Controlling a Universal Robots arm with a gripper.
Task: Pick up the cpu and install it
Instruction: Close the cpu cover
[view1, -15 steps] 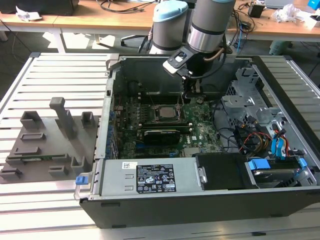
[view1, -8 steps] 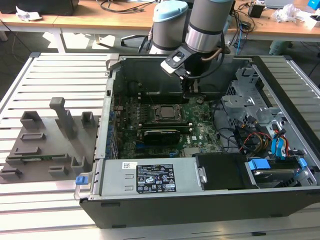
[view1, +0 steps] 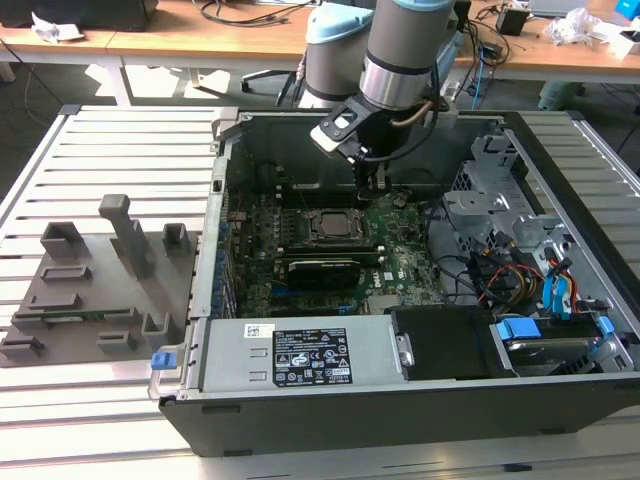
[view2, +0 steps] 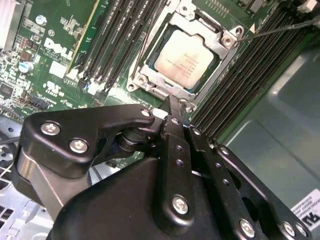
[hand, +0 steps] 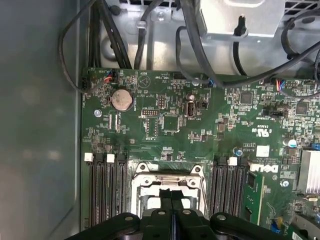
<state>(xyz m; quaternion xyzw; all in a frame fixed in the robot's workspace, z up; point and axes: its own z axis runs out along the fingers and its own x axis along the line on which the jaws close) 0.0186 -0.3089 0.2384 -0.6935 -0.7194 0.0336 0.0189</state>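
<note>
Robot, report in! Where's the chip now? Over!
Gripper shut, empty, hanging by the socket's edge. Chip lying in the socket. Memory slots either side, nothing on top.

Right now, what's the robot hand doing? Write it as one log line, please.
hand: shut, nothing held, close beside metal socket frame | flat silvery-grey square cpu: lying in that frame | contact: hand not touching cpu

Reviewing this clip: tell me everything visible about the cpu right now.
The cpu is a flat square chip with a silvery-grey metal top and a thin darker rim. It lies flat in the motherboard socket, ringed by the socket's metal frame, between rows of memory slots. The gripper is shut on nothing, its tips at the frame's edge, off the chip's top.
</note>
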